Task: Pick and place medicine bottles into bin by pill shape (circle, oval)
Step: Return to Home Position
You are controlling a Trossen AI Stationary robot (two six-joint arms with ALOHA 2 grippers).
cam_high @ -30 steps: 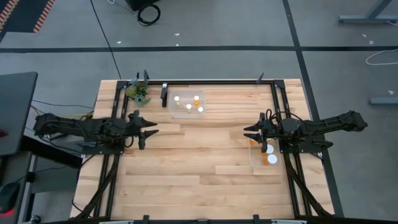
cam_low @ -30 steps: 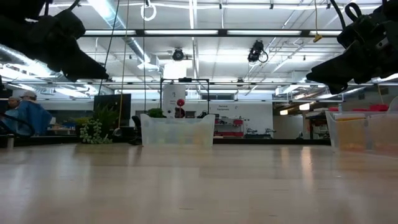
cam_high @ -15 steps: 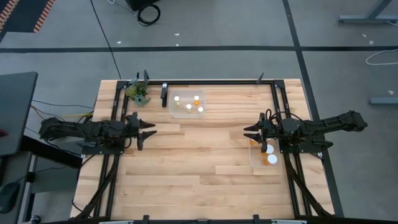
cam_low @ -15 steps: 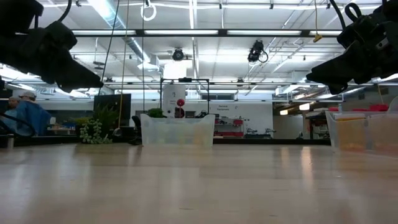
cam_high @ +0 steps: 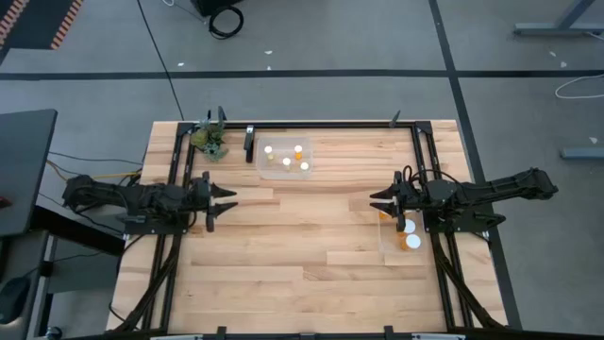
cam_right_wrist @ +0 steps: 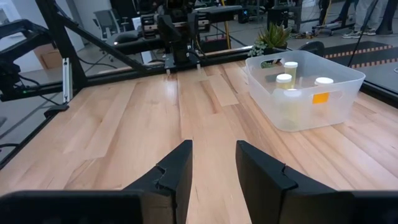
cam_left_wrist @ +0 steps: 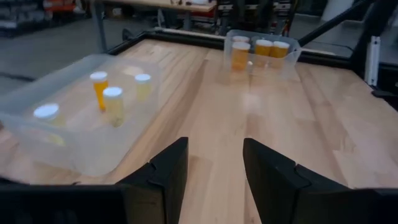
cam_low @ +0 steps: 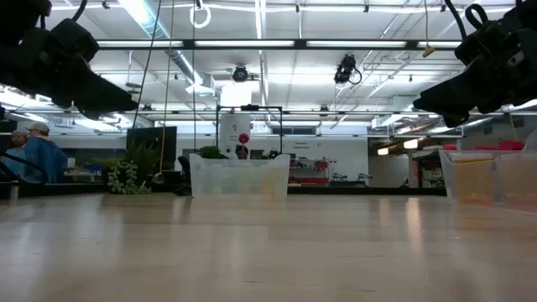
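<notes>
Several orange pill bottles with white caps (cam_high: pixel 287 161) stand in a clear bin (cam_high: pixel 285 171) at the table's far middle; they also show in the left wrist view (cam_left_wrist: pixel 101 90) and the right wrist view (cam_right_wrist: pixel 284 79). More bottles (cam_high: pixel 412 242) stand in a second clear bin (cam_high: pixel 389 253) at the right; they show far off in the left wrist view (cam_left_wrist: pixel 263 48). My left gripper (cam_high: pixel 226 201) hovers open and empty above the table's left part. My right gripper (cam_high: pixel 375 204) hovers open and empty above the near bin's left rim.
A small potted plant (cam_high: pixel 209 140) stands at the far left corner. A black frame (cam_high: pixel 330 124) runs along the far edge and both sides. Bare wood (cam_high: pixel 302 236) lies between the two arms and toward the near edge.
My left gripper has drawn back a little toward the table's left edge, staying open and empty. My right arm has kept still.
</notes>
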